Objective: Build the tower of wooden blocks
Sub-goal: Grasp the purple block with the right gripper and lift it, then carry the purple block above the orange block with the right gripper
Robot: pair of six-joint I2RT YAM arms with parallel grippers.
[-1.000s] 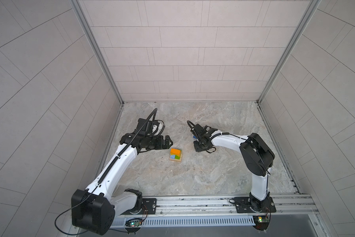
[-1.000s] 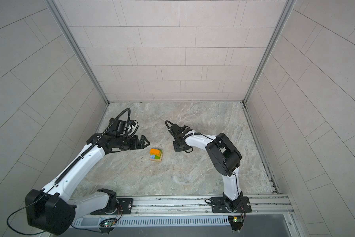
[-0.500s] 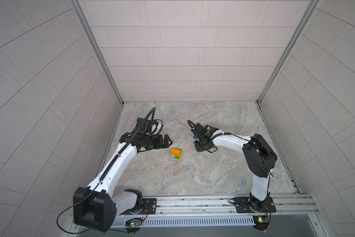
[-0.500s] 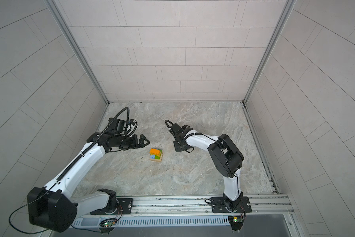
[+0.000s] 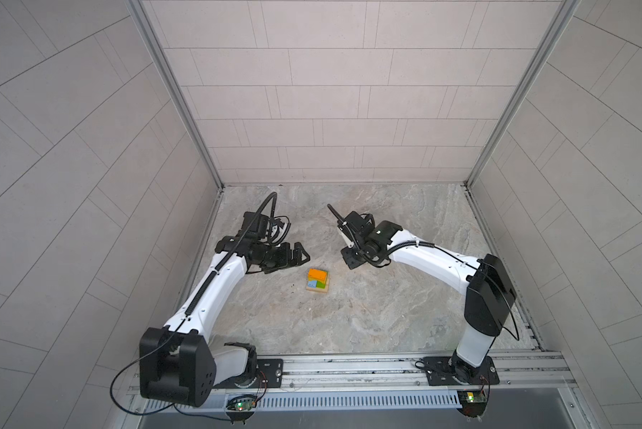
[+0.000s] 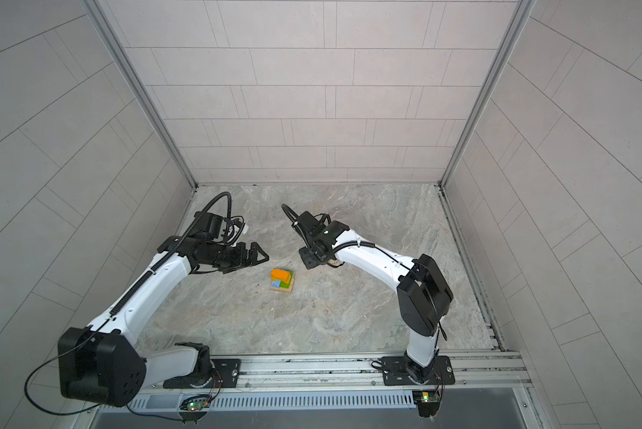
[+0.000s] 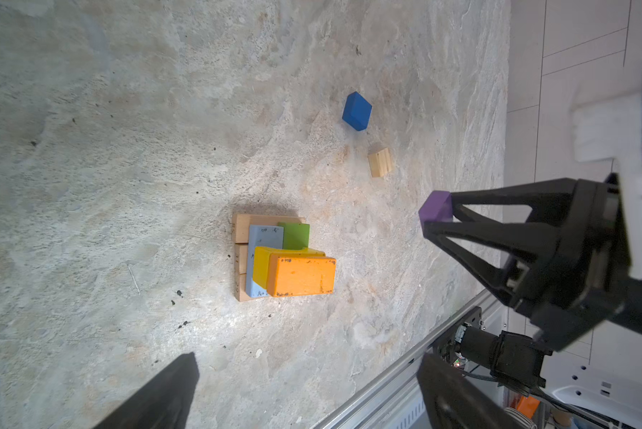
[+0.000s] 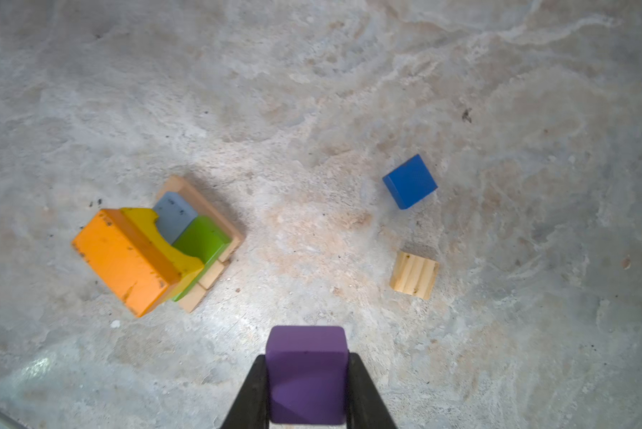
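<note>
— Well, is there any writing I can read off the blocks?

— You get tiny dark marks on the end of a tan bar (image 7: 240, 227) at the foot of the tower (image 7: 282, 256) in the left wrist view. They are too small to read. The specks on the orange bar (image 7: 300, 276) look like chipped paint.

— Where does the tower stand?

— On the worktop (image 5: 349, 315), between the two arms in both top views, with neither touching it. From above you make out only a small heap of colour (image 6: 282, 279): orange uppermost, green and light blue under it, tan at the base.

— What do the wrist views add?

— The layers. The tan bars lie side by side at the bottom. A light-blue bar (image 8: 174, 217) and a green bar (image 8: 200, 241) rest on them, and a yellow arch (image 8: 163, 241) lies across those. The orange bar is pressed against the arch, but you cannot tell whether it sits on it or beside it. The wrist views also show a blue cube (image 8: 410, 182) and a tan block (image 8: 414, 275) lying loose. These two are near each other, not touching, and well apart from the tower. In the top views the right arm (image 5: 423, 256) covers that spot.

— And the grippers?

— Your right gripper (image 8: 306, 358) is pinching the purple cube (image 7: 436, 206) between both fingers, clear of the tower. Only the wrist views show that cube. Your left gripper (image 7: 308, 358) is spread wide with nothing between its fingers, and the tower lies ahead of it.
</note>
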